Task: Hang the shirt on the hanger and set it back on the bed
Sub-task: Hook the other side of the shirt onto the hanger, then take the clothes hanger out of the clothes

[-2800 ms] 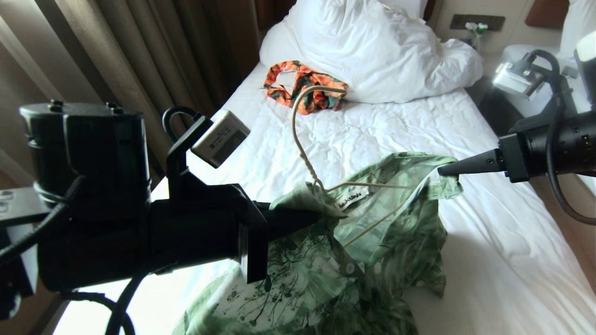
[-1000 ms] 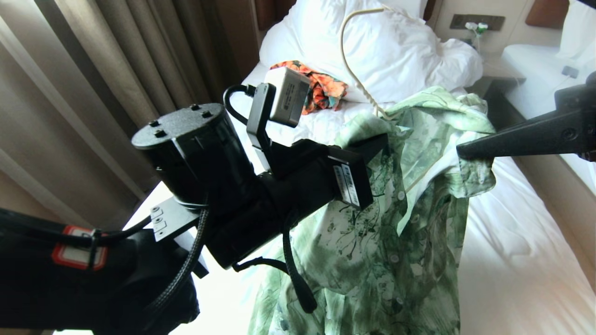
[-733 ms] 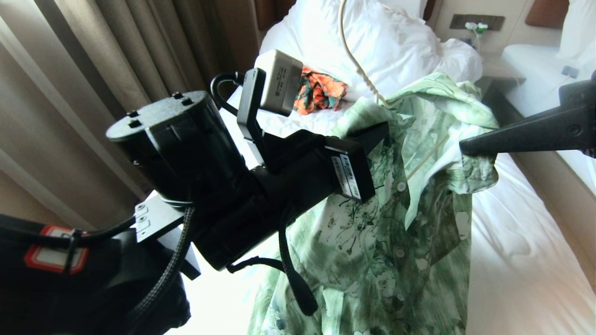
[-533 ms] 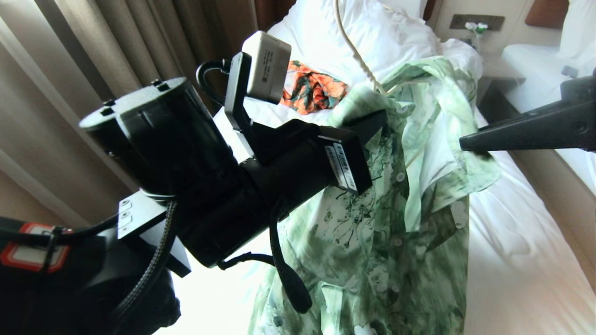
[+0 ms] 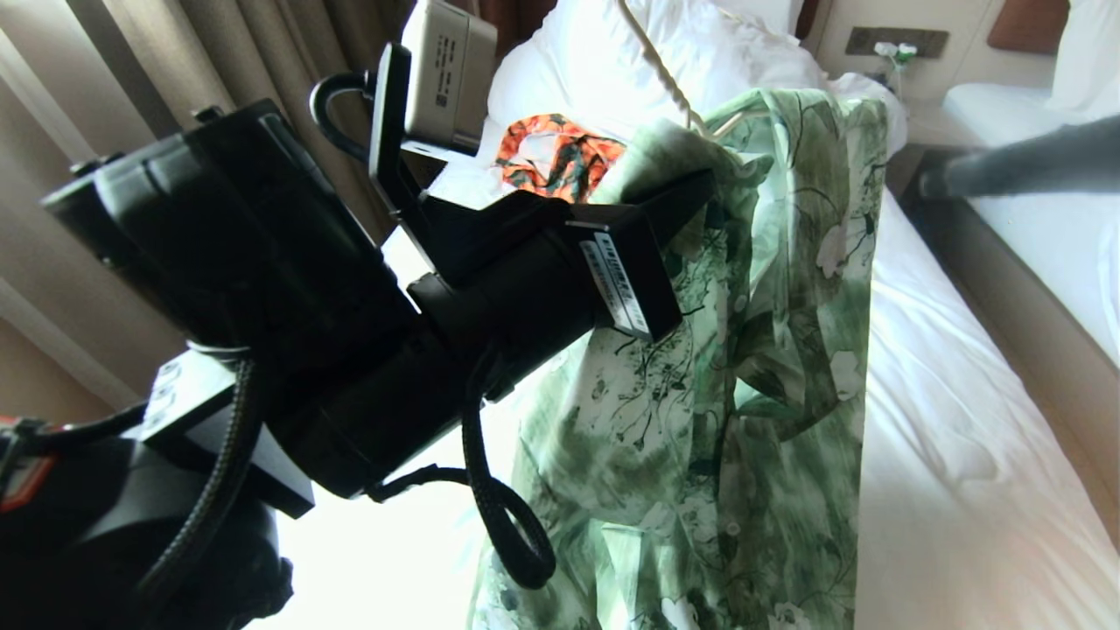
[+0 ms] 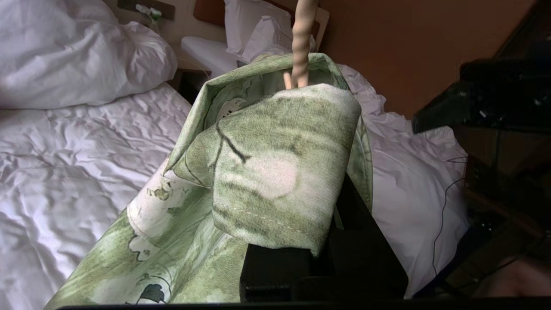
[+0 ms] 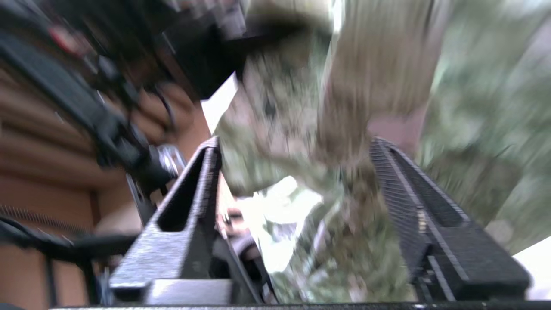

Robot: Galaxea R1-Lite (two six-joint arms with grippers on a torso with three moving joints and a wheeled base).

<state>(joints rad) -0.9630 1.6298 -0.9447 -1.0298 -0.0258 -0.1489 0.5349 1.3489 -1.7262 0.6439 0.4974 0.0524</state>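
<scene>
The left gripper (image 5: 691, 197), a black two-fingered tool raised above the bed's left side, has its jaws closed on a fold of the collar of the pale green, leaf-printed short-sleeved shirt (image 5: 744, 350); the left wrist view shows cloth draped over the jaws, so whether they also pinch the wire underneath cannot be told. The shirt hangs in the air from that grip, its long axis near vertical, collar up toward the headboard end and hem dropping toward the near edge of the bed (image 5: 945, 420), a wide white-sheeted mattress. The thin cream-white wire hanger (image 6: 300, 51) rises out of the collar, twisted neck and hook upward.

By the look of it, the cloth is light, limp and apt to slide along the smooth wire, so the stiff neck just below the hook is the sound place to hold; the fabric alone will sag and swing.

The right gripper (image 7: 297, 168), off toward the bed's right edge, stands with jaws wide apart and nothing between them, the shirt hanging before it.
</scene>
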